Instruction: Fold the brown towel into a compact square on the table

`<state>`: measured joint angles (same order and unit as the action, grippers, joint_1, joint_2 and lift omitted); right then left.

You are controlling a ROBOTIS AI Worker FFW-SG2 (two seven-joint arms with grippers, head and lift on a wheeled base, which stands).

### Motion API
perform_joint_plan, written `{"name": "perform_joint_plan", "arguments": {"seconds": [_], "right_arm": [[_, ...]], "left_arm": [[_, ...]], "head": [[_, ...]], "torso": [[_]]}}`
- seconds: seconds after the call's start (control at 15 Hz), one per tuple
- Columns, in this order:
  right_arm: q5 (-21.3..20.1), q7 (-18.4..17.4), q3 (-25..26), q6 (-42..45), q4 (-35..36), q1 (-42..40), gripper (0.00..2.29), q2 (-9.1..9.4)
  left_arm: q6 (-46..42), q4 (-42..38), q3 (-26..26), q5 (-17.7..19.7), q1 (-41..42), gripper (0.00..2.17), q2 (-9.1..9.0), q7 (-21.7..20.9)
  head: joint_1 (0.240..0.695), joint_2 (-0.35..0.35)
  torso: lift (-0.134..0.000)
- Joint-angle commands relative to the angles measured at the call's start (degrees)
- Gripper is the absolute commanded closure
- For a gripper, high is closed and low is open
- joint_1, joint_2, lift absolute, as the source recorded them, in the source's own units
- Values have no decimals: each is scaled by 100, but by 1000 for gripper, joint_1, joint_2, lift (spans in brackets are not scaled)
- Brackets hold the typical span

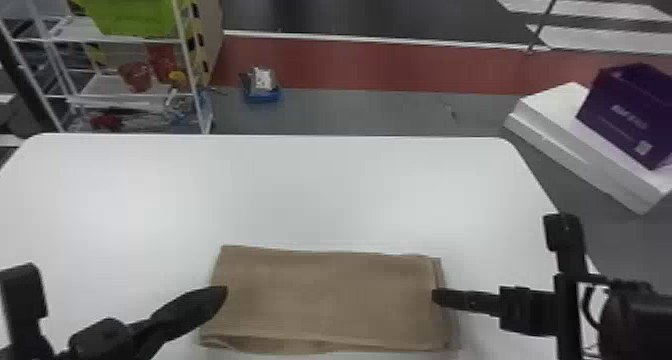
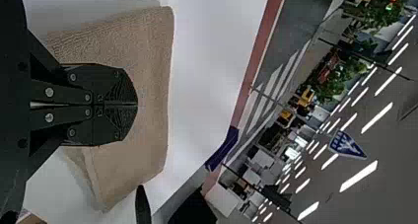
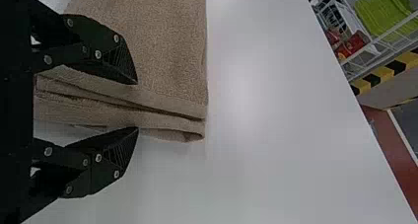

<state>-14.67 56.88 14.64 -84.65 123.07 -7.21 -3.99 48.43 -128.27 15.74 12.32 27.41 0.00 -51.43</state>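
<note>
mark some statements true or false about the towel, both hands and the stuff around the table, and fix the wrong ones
1. The left hand has its fingers closed together. True.
2. The right hand is clamped shut on the brown towel. False: its two fingers stand apart.
3. The towel already lies as a compact square. False: it is a folded rectangle, clearly longer from left to right than from front to back.
4. A purple box sits on a white block beyond the table's right side. True.
5. The bright green item lies on the table. False: it is at the white rack, beyond the table on the left.
</note>
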Motion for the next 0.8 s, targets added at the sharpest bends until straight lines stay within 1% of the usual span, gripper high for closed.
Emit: {"name": "perform_joint_plan", "arguments": {"seconds": [0.0,0.07,0.13,0.27,0.33,0.4,0.53,0.6,0.73], "right_arm": [[26,43,57,-21,-11,-8,755,-40],[43,60,92,-21,-11,-8,876,-49],[70,87,101,-39,-11,-35,940,-67],[122,122,180,-21,-3,-52,944,-75],[140,183,206,-21,-11,-43,1065,-102],[140,183,206,-21,-20,-43,1116,-111],[158,192,206,-4,-38,-17,1116,-119],[184,192,206,-4,-47,-8,1119,-119],[395,219,232,14,-29,1,1119,-128]], "left_arm": [[-48,312,-229,-238,-210,1932,-15,27],[-119,479,-352,-432,-306,1932,-15,89],[-382,681,-475,-634,-368,1932,-15,177],[-699,971,-589,-898,-438,1932,9,300],[-892,1041,-633,-950,-421,1932,105,423],[-945,1050,-669,-1012,-403,1932,149,467],[-945,1041,-669,-1135,-377,1932,158,467],[-945,1024,-660,-1135,-350,1932,167,493],[-962,997,-651,-1135,-297,1932,185,502]], "head": [[695,-121],[695,-137],[695,-143],[695,-152],[695,-154],[695,-152],[695,-148],[695,-147],[695,-142]], "torso": [[-124],[-124],[-124],[-124],[-124],[-124],[-124],[-124],[-124]]}}
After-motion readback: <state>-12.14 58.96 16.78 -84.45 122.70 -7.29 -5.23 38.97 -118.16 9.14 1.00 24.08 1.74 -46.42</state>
